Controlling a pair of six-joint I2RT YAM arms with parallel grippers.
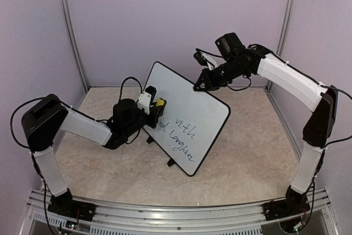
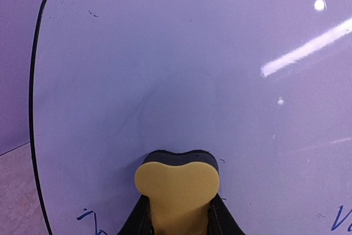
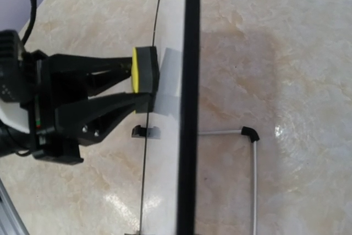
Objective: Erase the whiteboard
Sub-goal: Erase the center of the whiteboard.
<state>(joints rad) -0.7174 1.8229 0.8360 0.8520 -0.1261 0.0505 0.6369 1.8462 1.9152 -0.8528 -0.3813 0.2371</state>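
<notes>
The whiteboard (image 1: 190,100) stands tilted on the table, its upper part wiped, with blue cursive writing (image 1: 182,136) on its lower half. My left gripper (image 1: 155,106) is shut on a yellow eraser (image 1: 159,103) and presses its dark felt against the board's left side. In the left wrist view the eraser (image 2: 177,182) sits on the white face (image 2: 192,64), with blue strokes at the bottom corners. My right gripper (image 1: 198,86) sits at the board's top edge and appears shut on it. The right wrist view looks down along the black frame (image 3: 190,136) at the eraser (image 3: 144,70).
The board's small black feet (image 1: 170,163) rest on the marbled tabletop, and a thin wire stand (image 3: 254,180) props it from behind. Purple walls and aluminium posts (image 1: 71,31) enclose the back and sides. A metal rail (image 1: 176,221) runs along the near edge.
</notes>
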